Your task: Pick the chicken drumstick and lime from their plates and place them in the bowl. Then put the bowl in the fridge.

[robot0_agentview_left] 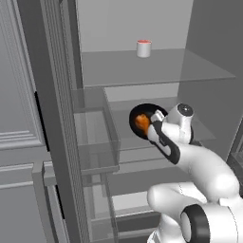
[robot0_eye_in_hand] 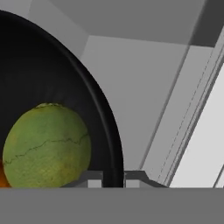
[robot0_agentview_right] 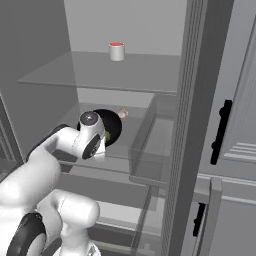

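Claw (robot0_eye_in_hand: pixel 113 178) pinches the black bowl's (robot0_eye_in_hand: pixel 52 74) rim; lime (robot0_eye_in_hand: pixel 47 145) and drumstick (robot0_agentview_left: pixel 141 122) inside.

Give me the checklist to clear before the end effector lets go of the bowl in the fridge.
1. Lime in the bowl: ok.
2. Chicken drumstick in the bowl: ok, orange shows inside.
3. End effector shut on the bowl's rim: ok, fingertips pinch it.
4. Bowl inside the fridge, below the upper glass shelf: ok.
5. Bowl resting flat on a shelf: cannot tell; it looks tilted toward the cameras.
6. Red-topped cup out of the way: ok, on the shelf above.
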Motion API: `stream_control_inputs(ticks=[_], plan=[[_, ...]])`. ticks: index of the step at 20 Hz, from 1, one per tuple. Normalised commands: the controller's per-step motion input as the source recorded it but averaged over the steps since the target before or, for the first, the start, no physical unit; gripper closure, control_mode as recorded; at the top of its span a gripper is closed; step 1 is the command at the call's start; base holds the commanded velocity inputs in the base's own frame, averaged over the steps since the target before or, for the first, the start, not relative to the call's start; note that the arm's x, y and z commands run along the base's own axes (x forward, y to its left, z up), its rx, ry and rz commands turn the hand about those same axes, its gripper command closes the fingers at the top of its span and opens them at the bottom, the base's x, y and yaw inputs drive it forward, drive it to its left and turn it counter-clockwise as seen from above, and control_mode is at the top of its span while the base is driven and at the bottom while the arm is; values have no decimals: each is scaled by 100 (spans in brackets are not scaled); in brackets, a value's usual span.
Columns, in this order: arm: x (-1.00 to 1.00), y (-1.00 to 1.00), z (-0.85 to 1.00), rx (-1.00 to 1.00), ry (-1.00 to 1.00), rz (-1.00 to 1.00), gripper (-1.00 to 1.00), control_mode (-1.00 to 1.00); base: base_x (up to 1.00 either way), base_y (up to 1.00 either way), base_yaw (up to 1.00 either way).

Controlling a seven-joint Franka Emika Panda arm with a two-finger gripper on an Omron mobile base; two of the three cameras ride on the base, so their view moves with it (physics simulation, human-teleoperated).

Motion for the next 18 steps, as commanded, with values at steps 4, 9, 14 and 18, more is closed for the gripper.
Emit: stream_control_inputs(ticks=[4,9,14,18], plan=[[50,0,-26,0,2,0,100,-100,0,0,0],[45,0,-22,0,0,0,100,-100,0,0,0],[38,0,-23,0,1,0,-100,-100,0,0,0],[7,0,0,0,-9,0,-100,-100,0,0,0]])
